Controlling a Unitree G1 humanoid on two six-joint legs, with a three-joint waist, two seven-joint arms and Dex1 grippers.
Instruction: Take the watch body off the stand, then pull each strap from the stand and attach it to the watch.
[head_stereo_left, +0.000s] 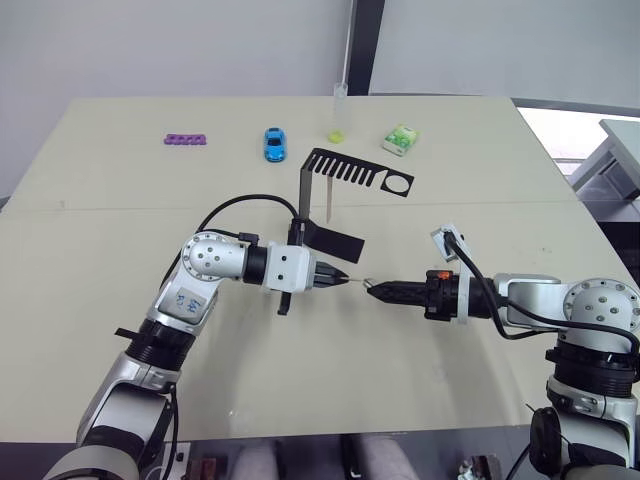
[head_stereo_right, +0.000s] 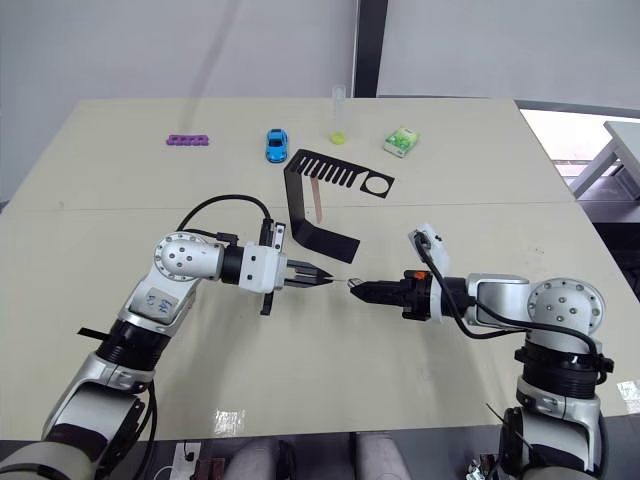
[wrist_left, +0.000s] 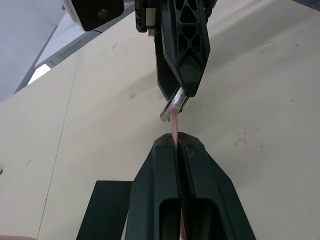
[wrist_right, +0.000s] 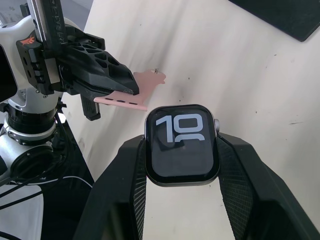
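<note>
My right gripper (head_stereo_left: 372, 288) is shut on the watch body (wrist_right: 182, 145), a rounded-square case with a lit dark screen, held by its sides above the table's middle. My left gripper (head_stereo_left: 335, 278) faces it tip to tip and is shut on a pale pink strap (wrist_right: 147, 80). The strap's free end (wrist_left: 174, 120) is close to the case's silver edge but still short of it. Behind them stands the black stand (head_stereo_left: 345, 170), with another pink strap (head_stereo_left: 328, 205) hanging from its comb-slotted arm.
Along the far side of the table lie a purple piece (head_stereo_left: 186, 139), a blue toy car (head_stereo_left: 274, 143), a clear tube with yellow-green liquid (head_stereo_left: 338, 110) and a green-and-white box (head_stereo_left: 400, 139). The stand's base (head_stereo_left: 335, 240) lies just behind my left gripper.
</note>
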